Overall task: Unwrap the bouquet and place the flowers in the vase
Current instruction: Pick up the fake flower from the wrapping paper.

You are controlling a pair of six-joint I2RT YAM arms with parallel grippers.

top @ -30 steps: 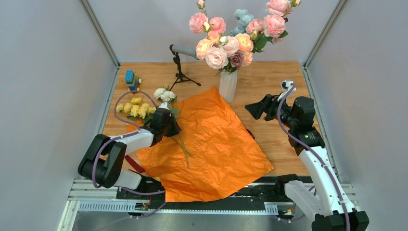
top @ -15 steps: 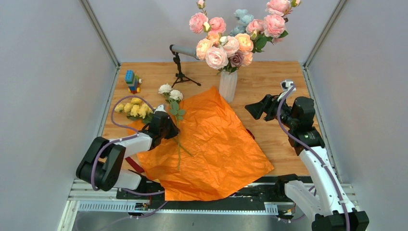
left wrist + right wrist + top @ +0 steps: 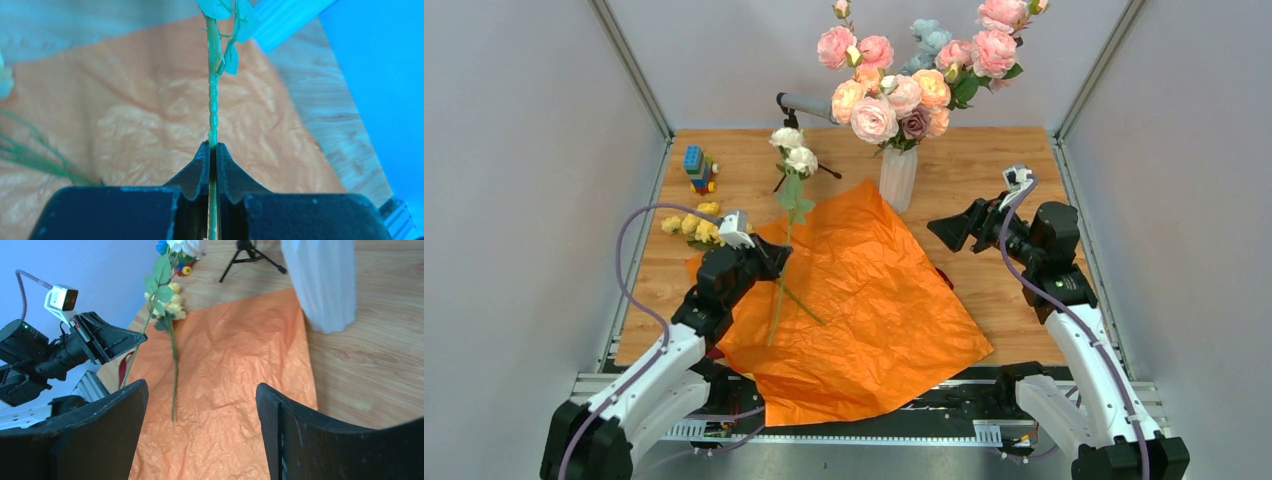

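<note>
From my seat the wooden table [image 3: 994,165] fills the cell, and the biggest thing on it is the orange paper [image 3: 874,300], spread open and crinkled from mid-table to the near edge. Behind its far corner stands the vase [image 3: 898,180], upright, already packed with flowers [image 3: 894,95] in pink, peach and pale blue that rise well above its rim. My right tool [image 3: 942,229] hangs over the table right of the paper, pointing toward the vase; its jaws are spread wide with nothing between them, and through its camera I see the vase's base and the sheet in the gap. My left tool [image 3: 774,256] sits over the paper's left corner, jaws pinched tight on the thin green stem of a white flower [image 3: 794,155]. The stem runs almost upright through the grip, leaves above the fingertips [image 3: 201,160], blooms up in front of the mic stand [image 3: 796,135], and its lower end hangs over the paper. A yellow sprig [image 3: 692,225] lies left of that tool, blooms on the wood, with a stem that seems to be its own lying on the sheet. Small blocks [image 3: 696,168] sit at the far left.
</note>
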